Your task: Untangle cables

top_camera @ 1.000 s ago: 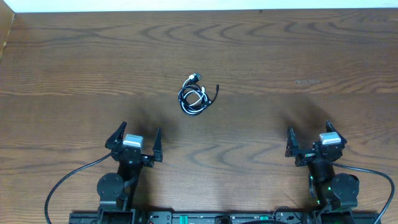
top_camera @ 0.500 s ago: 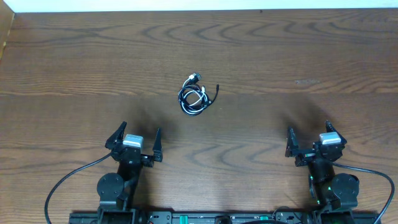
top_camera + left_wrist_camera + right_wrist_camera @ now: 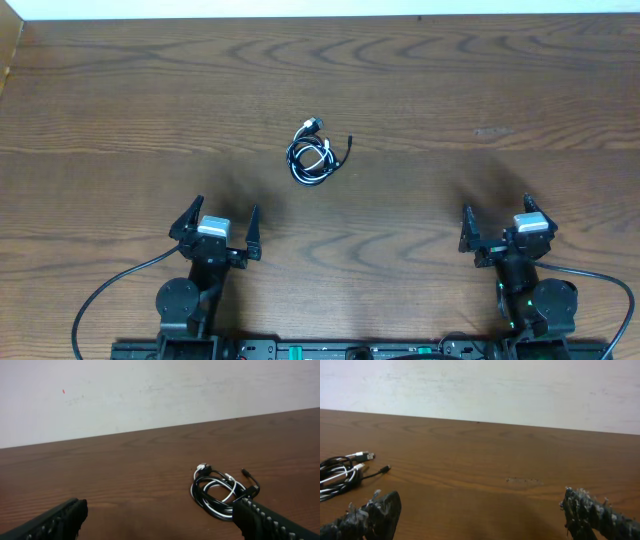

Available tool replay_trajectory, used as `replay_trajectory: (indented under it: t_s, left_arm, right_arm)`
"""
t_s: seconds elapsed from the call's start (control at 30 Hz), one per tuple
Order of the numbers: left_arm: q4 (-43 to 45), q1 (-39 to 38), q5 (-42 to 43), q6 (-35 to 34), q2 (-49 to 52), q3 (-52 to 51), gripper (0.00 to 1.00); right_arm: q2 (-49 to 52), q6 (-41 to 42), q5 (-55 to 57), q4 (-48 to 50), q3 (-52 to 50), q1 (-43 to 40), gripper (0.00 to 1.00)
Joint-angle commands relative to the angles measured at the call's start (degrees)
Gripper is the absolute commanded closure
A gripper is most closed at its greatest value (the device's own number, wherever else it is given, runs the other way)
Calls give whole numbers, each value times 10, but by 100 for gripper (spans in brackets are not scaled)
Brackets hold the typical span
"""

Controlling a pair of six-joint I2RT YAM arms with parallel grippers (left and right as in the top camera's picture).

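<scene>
Lying coiled together near the middle of the brown wooden table (image 3: 480, 90), the thin black cable (image 3: 193, 494) and shorter white cable (image 3: 232, 489) formed one small tangled bundle. Well apart from it, at the table's near edge, the left gripper (image 3: 225, 206) and right gripper (image 3: 497, 206) both stood spread wide, holding nothing.

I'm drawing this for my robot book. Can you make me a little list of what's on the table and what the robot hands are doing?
black cable: coiled in small loops, mid-table
white cable: tangled through the black one
left gripper: open, empty, apart from the cables
right gripper: open, empty, apart from the cables
table: brown wood
</scene>
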Motion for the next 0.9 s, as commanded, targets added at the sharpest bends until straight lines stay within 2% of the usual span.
replay_trajectory:
  t_s: [0.0,0.07,0.2,0.43,0.67,0.87]
  left_arm:
    - [-19,0,5,14,-3,-5,2]
    - [-15,0,6,5,-3,-5,2]
    - [-11,0,6,-98,-3,0,2]
    - [-26,0,6,-105,27,28,2]
    - [-34,0,6,-104,204,95,2]
    - [-60,0,10,-103,405,196,2]
  right_arm:
    - [-3,-4,3,-2,-1,-2,1]
    - [-3,-4,3,0,-1,-2,1]
    - [-3,-4,3,34,-1,-2,1]
    - [-3,22,83,43,0,-2,1]
    - [47,47,91,37,11,-2,1]
    - [204,65,91,32,72,-2,1]
